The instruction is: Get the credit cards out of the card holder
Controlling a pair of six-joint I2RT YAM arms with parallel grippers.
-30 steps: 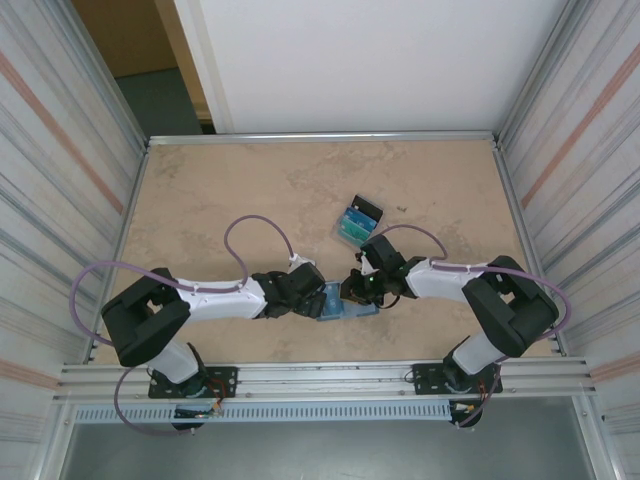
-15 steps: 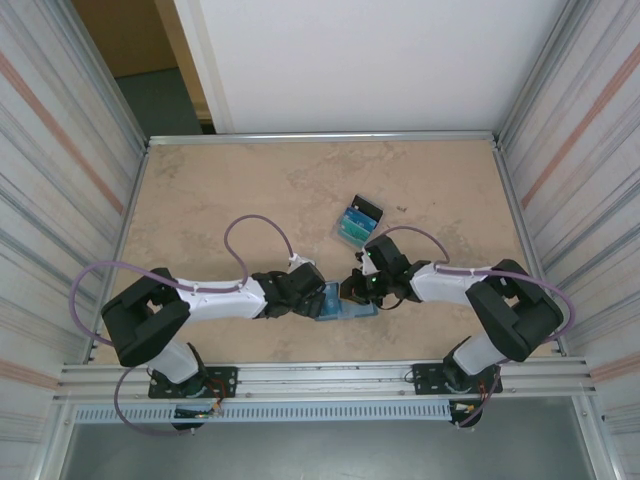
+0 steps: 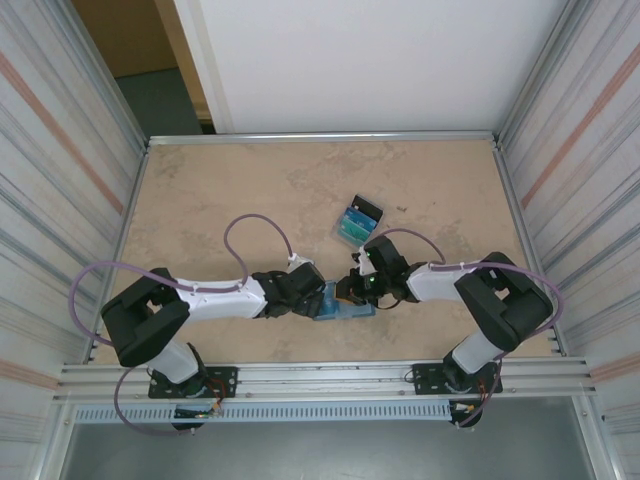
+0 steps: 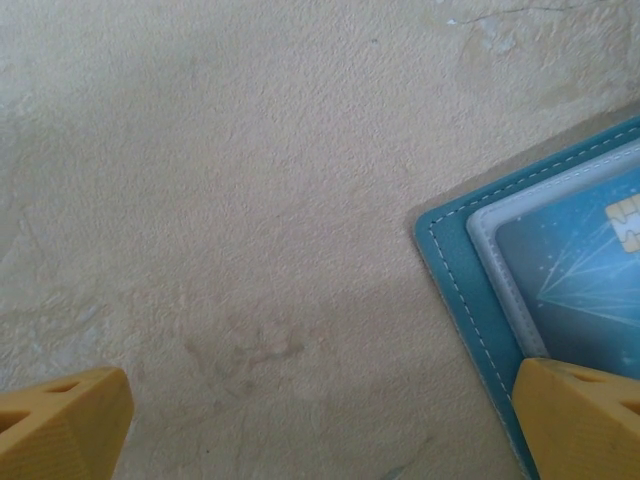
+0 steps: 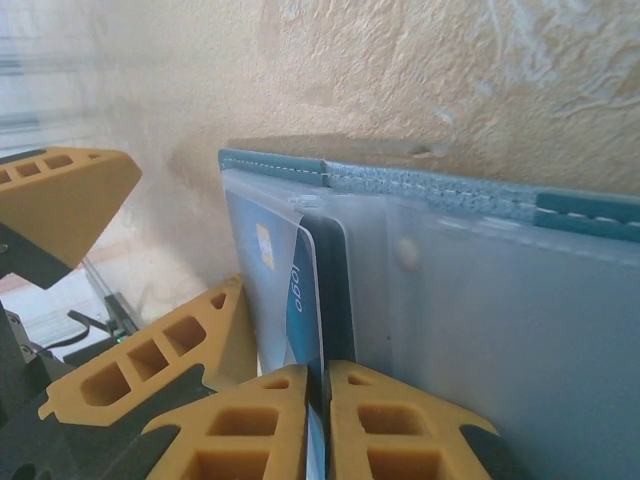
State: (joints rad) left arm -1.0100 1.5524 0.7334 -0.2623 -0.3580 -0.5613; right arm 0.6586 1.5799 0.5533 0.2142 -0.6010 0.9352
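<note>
The card holder [image 3: 345,305] lies open on the table between my two grippers, its clear pockets [image 5: 500,310] facing up. My right gripper [image 3: 352,289] [image 5: 322,385] is shut on the edge of a blue credit card [image 5: 300,300] that sticks out of a pocket. A black card [image 5: 337,270] sits just behind it. My left gripper [image 3: 311,296] [image 4: 320,425] is wide open, and one yellow fingertip [image 4: 580,420] rests on the card holder's stitched edge [image 4: 450,260] beside a chip card [image 4: 585,270] in its sleeve. Other credit cards [image 3: 356,221] lie in a clear plastic case farther back.
The left gripper's yellow fingers [image 5: 65,200] stand close to the left of my right gripper. Metal rails [image 3: 320,375] run along the table's near edge and ribbed walls [image 3: 60,180] close both sides. Bare tabletop [image 3: 230,185] spreads to the back left.
My right gripper and forearm have shifted slightly left, toward the left gripper, still shut on the card. The left arm has not moved.
</note>
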